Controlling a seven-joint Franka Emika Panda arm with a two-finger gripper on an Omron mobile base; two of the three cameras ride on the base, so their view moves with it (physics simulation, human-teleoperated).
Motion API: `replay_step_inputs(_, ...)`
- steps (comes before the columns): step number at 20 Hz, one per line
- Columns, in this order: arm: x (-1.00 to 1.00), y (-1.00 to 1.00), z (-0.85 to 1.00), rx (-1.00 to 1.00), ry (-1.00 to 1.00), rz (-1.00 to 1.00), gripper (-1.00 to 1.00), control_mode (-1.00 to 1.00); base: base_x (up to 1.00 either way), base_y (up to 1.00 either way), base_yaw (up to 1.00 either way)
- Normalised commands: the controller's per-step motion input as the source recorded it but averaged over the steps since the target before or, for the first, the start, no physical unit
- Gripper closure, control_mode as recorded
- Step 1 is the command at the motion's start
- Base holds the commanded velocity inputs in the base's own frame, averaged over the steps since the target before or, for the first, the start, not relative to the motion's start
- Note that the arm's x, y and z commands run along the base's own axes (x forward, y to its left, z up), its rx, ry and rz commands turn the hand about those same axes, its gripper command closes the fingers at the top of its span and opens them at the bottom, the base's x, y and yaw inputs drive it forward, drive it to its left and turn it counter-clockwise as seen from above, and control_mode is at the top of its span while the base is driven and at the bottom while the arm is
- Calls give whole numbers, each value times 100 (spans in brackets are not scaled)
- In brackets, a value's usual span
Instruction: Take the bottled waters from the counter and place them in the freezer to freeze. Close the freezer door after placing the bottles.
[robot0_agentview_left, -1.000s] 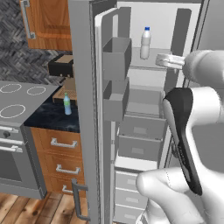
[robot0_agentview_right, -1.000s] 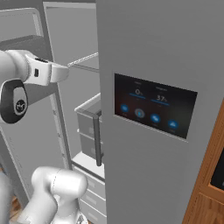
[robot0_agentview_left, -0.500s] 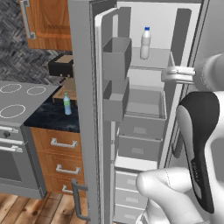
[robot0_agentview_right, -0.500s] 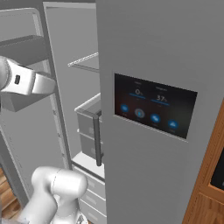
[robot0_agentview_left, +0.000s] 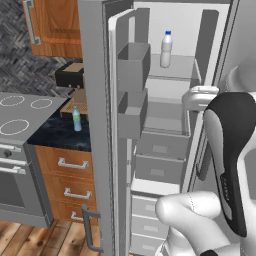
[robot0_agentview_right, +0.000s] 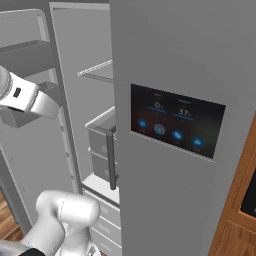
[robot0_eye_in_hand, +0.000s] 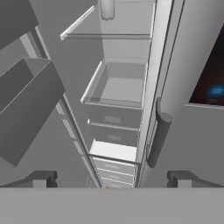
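The freezer (robot0_agentview_left: 167, 125) stands open, its freezer door (robot0_agentview_left: 94, 120) swung out to the left with grey bins (robot0_agentview_left: 132, 67) on its inner face. A white bottled water with a blue cap (robot0_agentview_left: 166, 49) stands upright on the top shelf; its base shows in the hand view (robot0_eye_in_hand: 107, 8). A bluish-green bottle with a green cap (robot0_agentview_left: 76, 119) stands on the black counter (robot0_agentview_left: 52, 136). My gripper (robot0_eye_in_hand: 113, 179) is open with nothing between its fingers. My hand (robot0_agentview_left: 200, 96) hovers at the freezer's right edge, below the top shelf.
A grey stovetop (robot0_agentview_left: 22, 112) adjoins the counter on the left, under a wooden wall cupboard (robot0_agentview_left: 55, 27). A dark box (robot0_agentview_left: 70, 75) sits at the counter's back. The right door with the blue-lit panel (robot0_agentview_right: 175, 125) is closed; its handle (robot0_eye_in_hand: 158, 138) is near my gripper.
My hand has drawn back from the top shelf and dropped lower, away from the white bottle, which stays on the shelf. The gripper stays open.
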Motion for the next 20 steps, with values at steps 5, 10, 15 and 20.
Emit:
replay_step_inputs(5,-22,-2,-26,0,2,2,-100,-100,0,0,0)
replay_step_inputs(10,-6,-4,-50,0,0,2,-100,-100,0,0,0)
replay_step_inputs(15,0,-2,-51,0,1,2,-100,-100,0,0,0)
replay_step_inputs(20,0,-4,-46,0,0,4,-100,-100,0,0,0)
